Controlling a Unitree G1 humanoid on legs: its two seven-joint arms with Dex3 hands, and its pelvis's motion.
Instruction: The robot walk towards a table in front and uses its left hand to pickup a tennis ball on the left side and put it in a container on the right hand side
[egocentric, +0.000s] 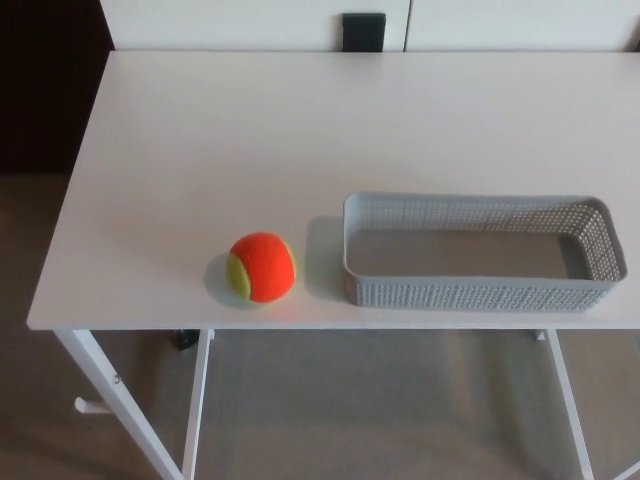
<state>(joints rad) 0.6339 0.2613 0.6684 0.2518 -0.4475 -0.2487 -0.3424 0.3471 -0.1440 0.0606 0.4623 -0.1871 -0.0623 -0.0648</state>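
Observation:
An orange and yellow-green tennis ball rests on the white table, near its front edge and left of centre. Just to its right lies a long grey mesh basket, with nothing visible inside. A narrow gap separates ball and basket. Neither of my hands nor any arm shows in the head view.
The table's front edge runs just below the ball and basket, with white legs beneath. A small black object sits against the white wall at the far edge. Dark floor lies to the left.

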